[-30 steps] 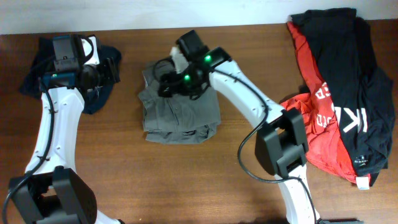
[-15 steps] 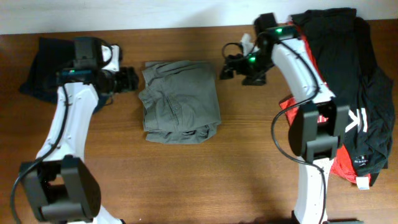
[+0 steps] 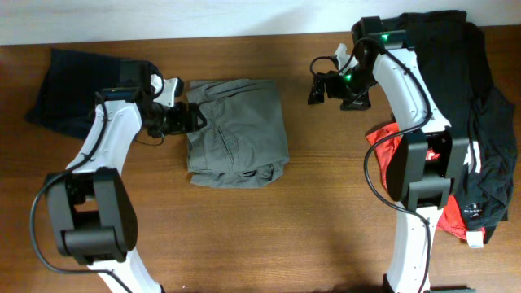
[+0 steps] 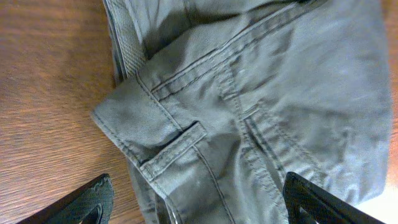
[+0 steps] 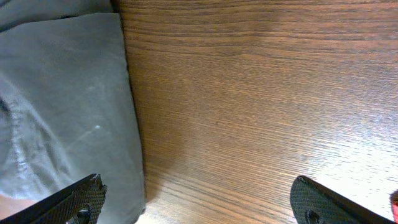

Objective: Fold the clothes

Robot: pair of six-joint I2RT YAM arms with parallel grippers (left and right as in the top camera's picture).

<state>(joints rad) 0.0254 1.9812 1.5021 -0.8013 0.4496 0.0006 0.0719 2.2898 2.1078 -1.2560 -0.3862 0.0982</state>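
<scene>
Grey-olive shorts (image 3: 240, 130); white lettering (image 3: 474, 155) on black T-shirt (image 3: 456, 65)

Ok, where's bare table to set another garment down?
The table is bare between the shorts and the right arm, and across the wide front strip below the shorts. Crowded: the T-shirts cover the right edge; the navy garment and left arm fill the back left.

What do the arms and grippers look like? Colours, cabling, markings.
Left arm and right arm: white tubular links, black joint housings. A thin black cable loops beside each. Two green lights glow on the right arm near the wrist. Left gripper and right gripper: black, with flat wedge-shaped fingers. No lettering legible.
</scene>
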